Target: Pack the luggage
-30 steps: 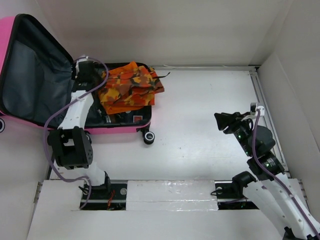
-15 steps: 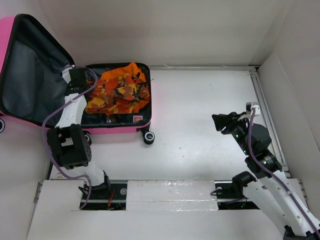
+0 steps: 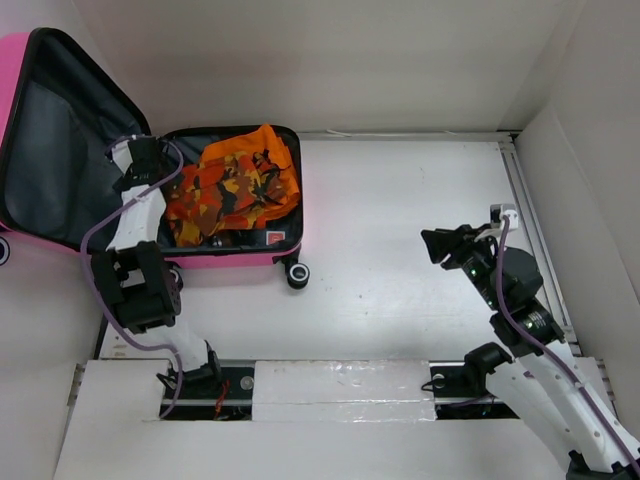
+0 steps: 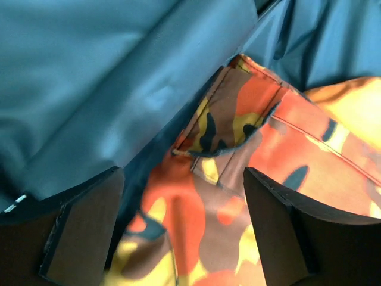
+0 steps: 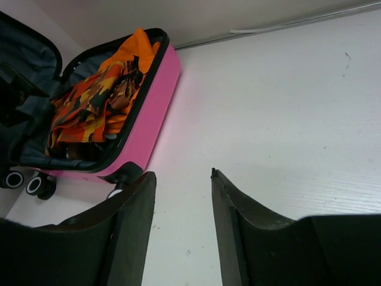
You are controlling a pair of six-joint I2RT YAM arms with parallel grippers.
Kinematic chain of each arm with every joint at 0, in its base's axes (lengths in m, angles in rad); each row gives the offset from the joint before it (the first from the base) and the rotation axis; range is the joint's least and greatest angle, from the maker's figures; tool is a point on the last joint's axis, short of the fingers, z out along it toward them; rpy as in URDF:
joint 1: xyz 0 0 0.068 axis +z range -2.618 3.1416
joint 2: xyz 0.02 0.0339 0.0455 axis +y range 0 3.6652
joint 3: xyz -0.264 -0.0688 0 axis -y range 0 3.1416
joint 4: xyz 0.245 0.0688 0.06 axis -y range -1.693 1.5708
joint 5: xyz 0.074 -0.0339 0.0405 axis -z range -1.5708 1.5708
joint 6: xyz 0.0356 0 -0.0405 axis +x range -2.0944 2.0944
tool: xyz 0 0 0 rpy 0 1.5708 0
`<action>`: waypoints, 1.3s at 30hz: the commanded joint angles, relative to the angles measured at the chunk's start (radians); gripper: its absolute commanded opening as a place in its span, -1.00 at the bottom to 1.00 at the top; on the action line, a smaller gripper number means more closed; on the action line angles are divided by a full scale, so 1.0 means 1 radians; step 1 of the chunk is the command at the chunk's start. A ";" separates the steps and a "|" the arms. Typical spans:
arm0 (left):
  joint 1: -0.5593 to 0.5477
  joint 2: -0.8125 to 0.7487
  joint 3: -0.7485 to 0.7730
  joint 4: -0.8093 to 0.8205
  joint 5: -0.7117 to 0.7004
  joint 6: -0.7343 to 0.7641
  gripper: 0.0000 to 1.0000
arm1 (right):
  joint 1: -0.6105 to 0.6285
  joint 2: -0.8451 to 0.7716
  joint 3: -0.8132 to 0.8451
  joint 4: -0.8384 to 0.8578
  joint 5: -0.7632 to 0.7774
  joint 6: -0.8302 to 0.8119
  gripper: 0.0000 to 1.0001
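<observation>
From overhead: shows the hot-pink luggage (image 3: 240, 259) lying open at the far left of the white table (image 3: 400, 200), lid raised toward the left wall with its dark grey lining exposed. Shows an orange camouflage garment (image 3: 235, 185) heaped in the lower shell and reaching the far rim, with darker items just visible beneath it near the front edge. Places the left gripper (image 3: 150, 165) over the hinge side of the shell, at the garment's left edge, too small here to read its jaws. Places the right gripper (image 3: 440, 243) well apart, above bare table right of centre, pointing toward the suitcase.

From the left wrist: fills in what the overhead view cannot. Shows the left fingers (image 4: 83, 232) spread wide with nothing clamped between them, and a stitched hem of the camouflage fabric lying loose below the gap against the blue-grey lining. Cannot tell whether either finger touches the cloth.

From the right wrist: reveals, from low over the table, the pink side wall, black zipper trim and wheels (image 5: 36, 185). Shows the right fingers (image 5: 128, 232) parted, with only bare white tabletop in the gap, holding nothing.
</observation>
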 commanded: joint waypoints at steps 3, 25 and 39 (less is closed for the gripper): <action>-0.052 -0.263 0.021 0.020 -0.157 0.016 0.58 | 0.006 0.019 -0.007 0.064 -0.069 -0.014 -0.03; -0.102 -0.717 0.008 -0.429 -0.791 -0.094 0.35 | 0.015 0.102 -0.007 0.113 -0.229 -0.043 -0.46; -0.013 -0.450 0.170 -0.629 -0.900 -0.164 0.42 | 0.015 0.132 -0.019 0.122 -0.226 -0.043 -0.36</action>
